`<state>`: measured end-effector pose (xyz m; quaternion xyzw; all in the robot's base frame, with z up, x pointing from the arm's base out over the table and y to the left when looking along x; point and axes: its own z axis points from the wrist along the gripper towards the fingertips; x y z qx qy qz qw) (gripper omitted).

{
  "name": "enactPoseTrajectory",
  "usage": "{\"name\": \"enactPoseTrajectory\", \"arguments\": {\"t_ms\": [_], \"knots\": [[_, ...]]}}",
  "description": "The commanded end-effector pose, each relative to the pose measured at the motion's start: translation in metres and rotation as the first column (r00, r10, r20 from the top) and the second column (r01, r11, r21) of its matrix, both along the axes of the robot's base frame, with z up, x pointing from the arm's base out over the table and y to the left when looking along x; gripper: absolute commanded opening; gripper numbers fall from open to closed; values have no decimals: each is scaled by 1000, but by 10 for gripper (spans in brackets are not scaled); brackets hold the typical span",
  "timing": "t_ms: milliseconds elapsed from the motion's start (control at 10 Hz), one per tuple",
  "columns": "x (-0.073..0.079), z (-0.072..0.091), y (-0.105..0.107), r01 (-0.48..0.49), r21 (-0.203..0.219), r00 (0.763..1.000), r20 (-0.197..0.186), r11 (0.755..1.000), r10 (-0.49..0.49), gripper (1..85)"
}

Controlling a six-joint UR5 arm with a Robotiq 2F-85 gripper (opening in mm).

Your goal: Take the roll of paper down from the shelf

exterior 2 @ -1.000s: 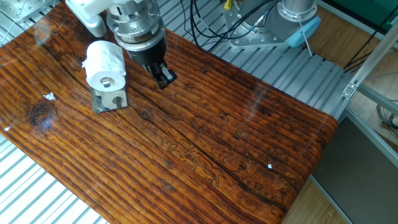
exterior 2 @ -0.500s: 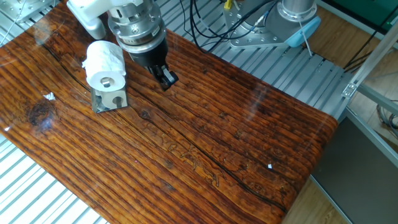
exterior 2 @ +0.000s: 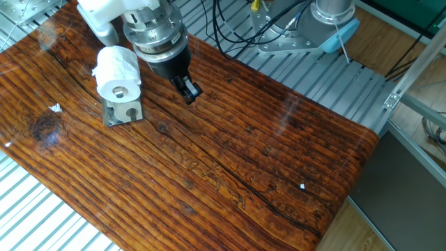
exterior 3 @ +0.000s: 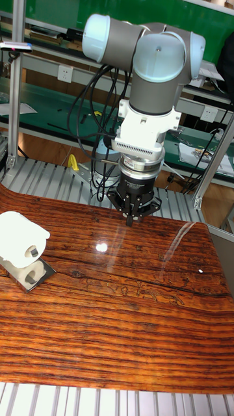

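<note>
Meanwhile roll of paper point(exterior 2: 117, 72) point(exterior 3: 19, 240) sits atop shelf point(exterior 2: 124, 111) point(exterior 3: 29, 273), left part of wooden table point(exterior 2: 244, 160). Gripper point(exterior 2: 189, 90) point(exterior 3: 130, 219) hovers near roll, apart from it, fingers pressed together, empty.

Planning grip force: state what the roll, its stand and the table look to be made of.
Roll of paper: soft white tissue, matte, with a quilted, creased surface and a hollow core. Shelf: shiny, mirror-like metal-looking plate, reflecting the roll's end and its hollow core. Table: dark wood grain under a glossy finish, with light reflections.
</note>
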<state>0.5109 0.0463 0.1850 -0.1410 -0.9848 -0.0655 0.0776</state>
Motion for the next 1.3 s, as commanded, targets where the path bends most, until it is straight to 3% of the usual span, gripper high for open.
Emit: {"name": "enactPoseTrajectory", "arguments": {"t_ms": [0, 1200], "knots": [[0, 0, 5, 2, 20, 1000, 0, 1000, -2, 10], [2, 0, -4, -28, -18, 1000, 9, 999, 28, 10]]}}
